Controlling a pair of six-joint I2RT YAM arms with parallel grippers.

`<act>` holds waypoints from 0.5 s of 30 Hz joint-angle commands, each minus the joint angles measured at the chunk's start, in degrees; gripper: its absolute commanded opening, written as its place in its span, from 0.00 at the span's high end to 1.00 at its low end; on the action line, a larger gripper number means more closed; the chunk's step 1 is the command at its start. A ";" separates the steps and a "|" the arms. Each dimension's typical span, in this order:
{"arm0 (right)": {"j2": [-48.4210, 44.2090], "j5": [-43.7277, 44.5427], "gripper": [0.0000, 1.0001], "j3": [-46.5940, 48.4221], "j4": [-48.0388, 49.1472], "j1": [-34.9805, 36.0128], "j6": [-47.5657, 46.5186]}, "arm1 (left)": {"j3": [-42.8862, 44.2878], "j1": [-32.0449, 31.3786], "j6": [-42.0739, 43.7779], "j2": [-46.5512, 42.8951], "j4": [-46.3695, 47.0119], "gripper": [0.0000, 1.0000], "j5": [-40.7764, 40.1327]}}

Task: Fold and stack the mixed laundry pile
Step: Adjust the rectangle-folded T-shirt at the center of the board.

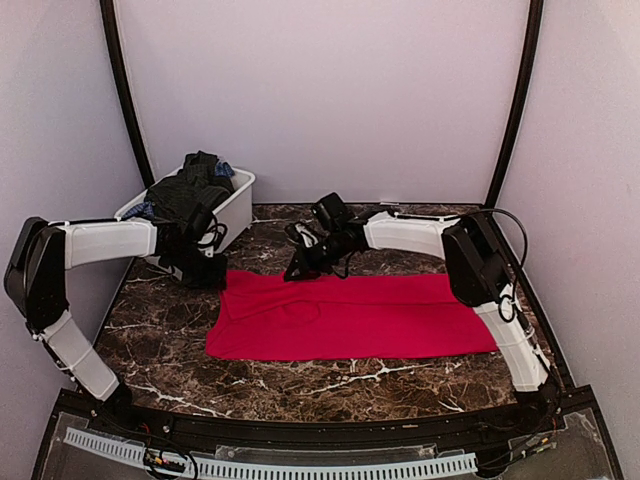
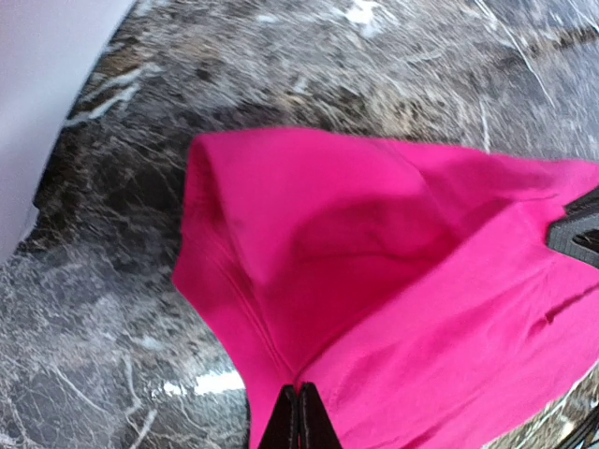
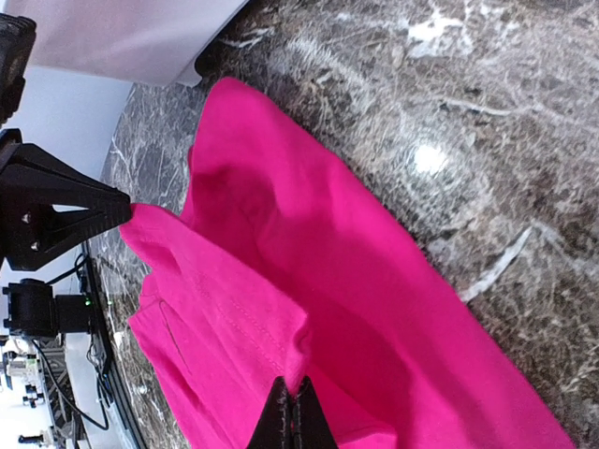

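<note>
The bright red cloth (image 1: 350, 320) lies spread lengthwise on the dark marble table. My left gripper (image 1: 212, 275) is at its far left corner, shut on a pinch of the red cloth (image 2: 374, 281), fingertips together (image 2: 299, 412). My right gripper (image 1: 297, 272) is at the far edge, right of the left one, shut on a raised fold of the cloth (image 3: 356, 281), fingertips together (image 3: 292, 412). The stretch between the grippers is lifted off the table. The dark charcoal garments (image 1: 190, 190) and a bit of blue fabric (image 1: 226, 169) are heaped in the bin. No orange piece shows.
A white plastic bin (image 1: 240, 195) stands at the back left, just behind my left arm. The left gripper's black finger (image 3: 56, 210) shows in the right wrist view. Bare marble (image 1: 330, 385) lies in front of the cloth. White walls close in the table.
</note>
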 commanded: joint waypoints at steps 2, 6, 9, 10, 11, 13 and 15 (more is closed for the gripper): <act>-5.21 1.05 1.00 -6.99 2.64 2.28 -2.40 | -1.99 -4.93 3.55 -3.27 -5.69 1.00 -0.06; -9.73 2.56 1.00 -13.83 4.31 2.61 -2.83 | -2.42 -10.27 4.81 -4.20 -8.71 1.00 -2.36; -13.35 3.31 1.00 -18.76 4.67 2.71 -3.69 | -2.87 -11.61 5.36 -5.16 -10.85 1.00 -3.54; -14.03 3.20 1.00 -19.59 4.68 2.70 -3.95 | -3.09 -11.88 5.46 -5.34 -11.80 1.00 -3.72; -14.61 2.96 1.00 -20.94 4.66 2.82 -4.21 | -3.52 -11.98 5.64 -5.71 -12.16 1.00 -3.99; -15.26 3.12 1.00 -22.84 4.57 3.07 -4.77 | -4.27 -12.22 5.82 -5.98 -12.95 1.00 -3.99; -15.31 3.13 1.00 -24.38 4.60 3.37 -5.28 | -4.91 -12.58 5.81 -5.97 -13.82 1.00 -4.14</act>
